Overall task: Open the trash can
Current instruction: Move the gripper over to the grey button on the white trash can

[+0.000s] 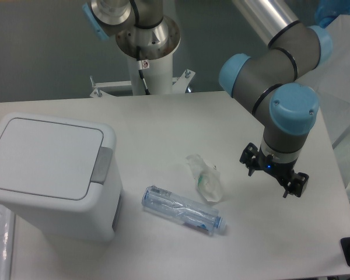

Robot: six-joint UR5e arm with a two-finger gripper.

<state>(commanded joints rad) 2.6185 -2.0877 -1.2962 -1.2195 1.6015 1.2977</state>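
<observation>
Fixed camera: the trash can (49, 175) is the landmark. It stands at the left of the white table (181, 116), a big white bin with rounded corners, its flat lid (44, 156) down and flush. The grey push-button tab (102, 165) sits on the can's right edge, the side facing the rest of the table, so the lid is not yet open.

The gripper (274, 174) hangs well to the right of the can, high above the tabletop, pointing downward from the arm's blue-capped wrist joint (293, 108). Its two dark fingers stand apart with nothing between them, so the jaws are spread and hold nothing.

The relation that matters: the tab lies to the left of the jaws in this view, far across the table. The can's long axis seems to run left to right, with the tab at its near-to-gripper end, which I judge favours an approach from the right and then a press downward.

Between the can and the gripper lie two things: a clear plastic bottle (182, 210) on its side just right of the can's base, and a crumpled clear wrapper (205, 178) further right. A travel path kept above tab level should pass over both.

Behind the can, the arm's base column (147, 58) rises at the table's far edge, against a grey wall.
</observation>
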